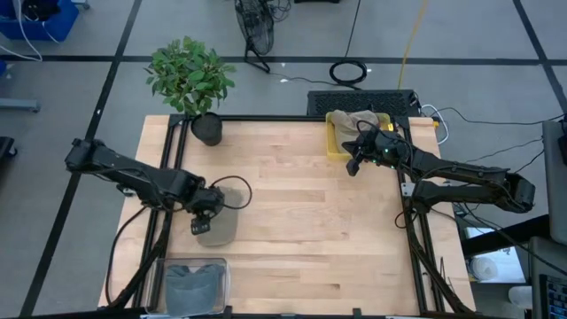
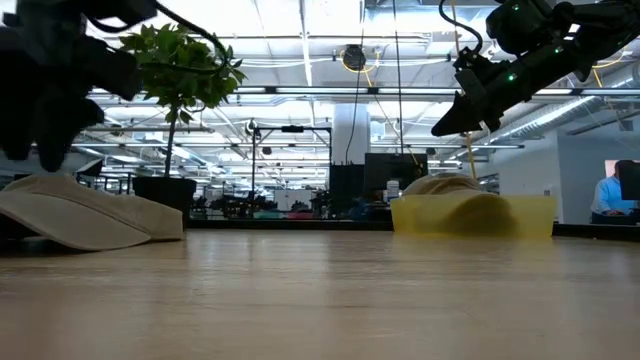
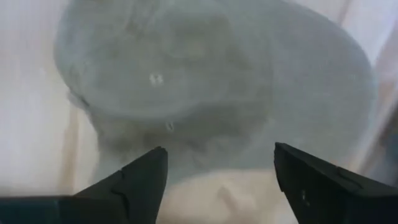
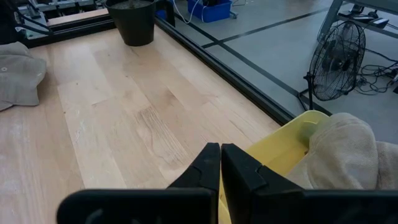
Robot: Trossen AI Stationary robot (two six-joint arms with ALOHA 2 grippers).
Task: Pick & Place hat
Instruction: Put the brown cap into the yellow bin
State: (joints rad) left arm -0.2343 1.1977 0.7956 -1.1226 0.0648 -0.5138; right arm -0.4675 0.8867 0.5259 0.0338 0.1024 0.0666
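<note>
We read the left gripper (image 1: 202,223) as hovering directly over the hat (image 1: 217,227), its jaws spread wide and gripping nothing; in the left wrist view the two dark fingers (image 3: 130,186) stand apart on either side of the hat (image 3: 211,93), with cloth visible between them. That spacing and the straight-down aim fit either a fresh release or the lead-in to a grasp, and we cannot say which from here.

The hat lies flat on the worktop (image 1: 301,213), on its left side, somewhat toward the near edge. Just nearer than it, at the near-left corner, sits a clear bin (image 1: 195,283) with grey fabric in it, which we take for a likely source or destination.

The right gripper (image 1: 353,166) waits at the far right, raised above the worktop beside a yellow bin (image 1: 333,142) that holds another pale, crumpled hat-like piece (image 4: 348,149). Its jaws are pressed together and empty. Parked there, it stays well apart from the left arm's working area.

The hat is soft, pale grey-beige cloth, limp and low. In the low view it (image 2: 85,210) slumps into a shallow wedge. A potted plant (image 1: 190,80) stands at the far-left corner.
</note>
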